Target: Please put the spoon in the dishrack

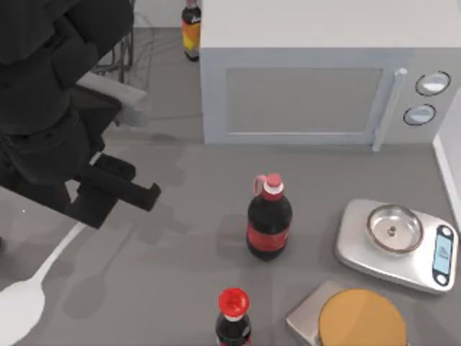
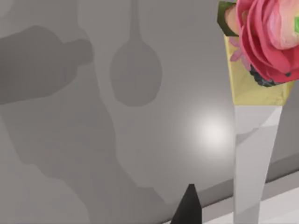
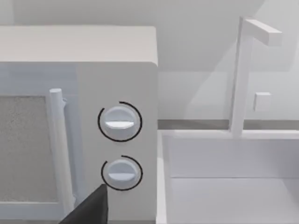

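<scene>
The spoon (image 1: 19, 308) hangs in the air over the table's left front, its white bowl low at the left and its slim handle running up under my left gripper (image 1: 108, 196), which is shut on it. Its shadow lies on the grey table. In the left wrist view a white and yellow vase holds red flowers, beside one dark fingertip (image 2: 189, 207). The dishrack (image 1: 133, 45) shows as thin dark wires at the back left, mostly hidden behind my left arm. One dark fingertip (image 3: 93, 207) of my right gripper faces the microwave's knobs.
A white microwave (image 1: 302, 97) fills the back centre. Two cola bottles (image 1: 269, 223) (image 1: 233, 323) stand at centre front, a third bottle (image 1: 190, 29) behind the microwave's left. A scale with a metal bowl (image 1: 395, 241) and an orange disc (image 1: 356, 317) sit at the right front.
</scene>
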Robot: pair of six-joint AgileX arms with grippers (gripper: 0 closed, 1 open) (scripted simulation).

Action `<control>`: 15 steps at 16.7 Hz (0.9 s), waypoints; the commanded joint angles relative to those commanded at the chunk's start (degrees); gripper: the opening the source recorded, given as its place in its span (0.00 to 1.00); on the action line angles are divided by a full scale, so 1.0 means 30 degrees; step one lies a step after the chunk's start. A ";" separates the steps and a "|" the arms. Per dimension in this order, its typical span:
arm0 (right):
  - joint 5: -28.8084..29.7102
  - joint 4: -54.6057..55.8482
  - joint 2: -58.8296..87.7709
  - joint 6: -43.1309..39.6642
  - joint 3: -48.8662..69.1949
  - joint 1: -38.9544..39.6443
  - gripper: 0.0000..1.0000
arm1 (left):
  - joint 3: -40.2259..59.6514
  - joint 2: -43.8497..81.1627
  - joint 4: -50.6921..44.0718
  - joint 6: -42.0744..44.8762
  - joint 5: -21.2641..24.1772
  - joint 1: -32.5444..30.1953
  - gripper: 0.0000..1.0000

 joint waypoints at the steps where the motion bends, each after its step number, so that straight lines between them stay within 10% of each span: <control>1: 0.0000 0.0000 0.0000 0.0000 0.0000 0.0000 1.00 | -0.0049 -0.0124 0.0204 0.0033 0.0042 0.0130 0.00; 15: 0.0000 0.0000 0.0000 0.0000 0.0000 0.0000 1.00 | -0.4671 -0.7940 1.8423 0.1678 0.2932 1.0434 0.00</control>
